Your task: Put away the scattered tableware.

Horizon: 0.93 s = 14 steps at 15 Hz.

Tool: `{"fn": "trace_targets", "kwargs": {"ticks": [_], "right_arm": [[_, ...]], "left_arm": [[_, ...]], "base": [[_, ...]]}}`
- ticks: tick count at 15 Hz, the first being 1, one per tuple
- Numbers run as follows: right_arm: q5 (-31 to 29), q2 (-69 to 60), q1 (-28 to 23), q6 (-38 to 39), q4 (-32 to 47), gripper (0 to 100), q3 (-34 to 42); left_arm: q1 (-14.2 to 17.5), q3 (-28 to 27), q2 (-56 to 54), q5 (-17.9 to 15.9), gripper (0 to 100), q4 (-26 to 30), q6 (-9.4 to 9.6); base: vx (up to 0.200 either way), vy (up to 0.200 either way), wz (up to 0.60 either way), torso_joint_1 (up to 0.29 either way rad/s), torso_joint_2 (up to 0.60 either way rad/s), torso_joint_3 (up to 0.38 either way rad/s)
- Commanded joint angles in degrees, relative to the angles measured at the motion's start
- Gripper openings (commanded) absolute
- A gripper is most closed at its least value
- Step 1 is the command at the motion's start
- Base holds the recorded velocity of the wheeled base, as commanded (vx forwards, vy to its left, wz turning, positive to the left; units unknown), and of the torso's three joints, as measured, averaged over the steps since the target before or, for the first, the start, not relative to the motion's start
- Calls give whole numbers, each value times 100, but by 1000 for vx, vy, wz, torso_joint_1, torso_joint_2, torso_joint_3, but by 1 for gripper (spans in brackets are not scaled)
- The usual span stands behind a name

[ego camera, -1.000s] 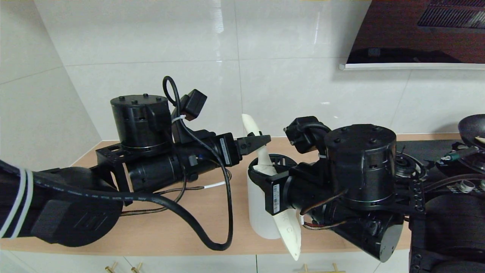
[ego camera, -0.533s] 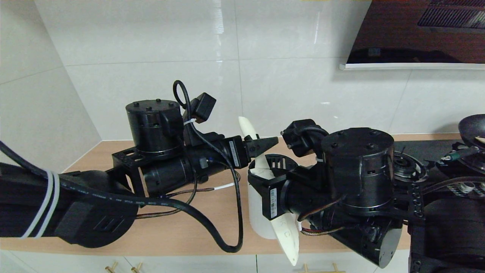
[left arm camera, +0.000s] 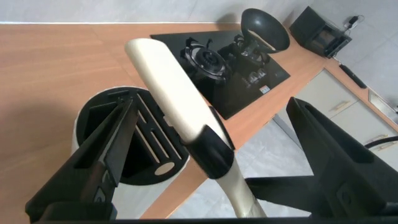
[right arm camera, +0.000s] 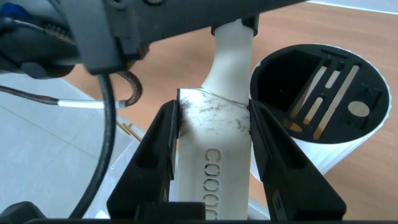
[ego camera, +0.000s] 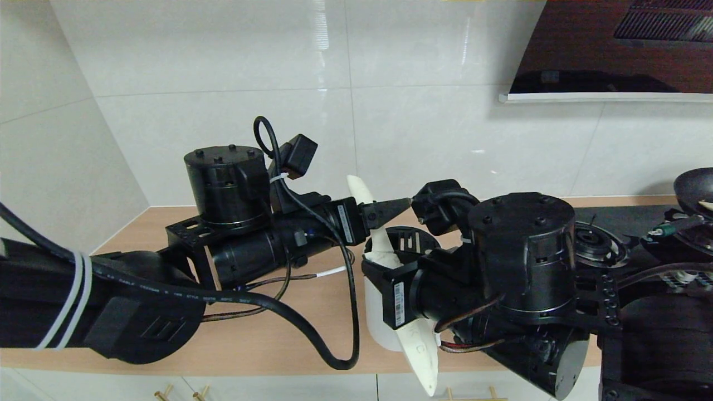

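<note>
My right gripper is clamped on the blade of the white spatula, which tilts handle-up just beside the slotted holder on the counter. My left gripper stands open around the handle. I'd close it squarely before the right lets go.

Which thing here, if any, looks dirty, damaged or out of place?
The white spatula carries dark, scratchy smudges on its blade, where the right tool clamps it. Dirt or scuffing, I cannot tell.
</note>
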Motion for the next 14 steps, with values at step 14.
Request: {"fn": "trace_targets", "kwargs": {"ticks": [14], "right_arm": [[-289,-37,-157,2,-47,0,-123]], "left_arm": [[0,21,-44,19,0,-5,-1]], "base": [[0,0,0,0,0,0]]}}
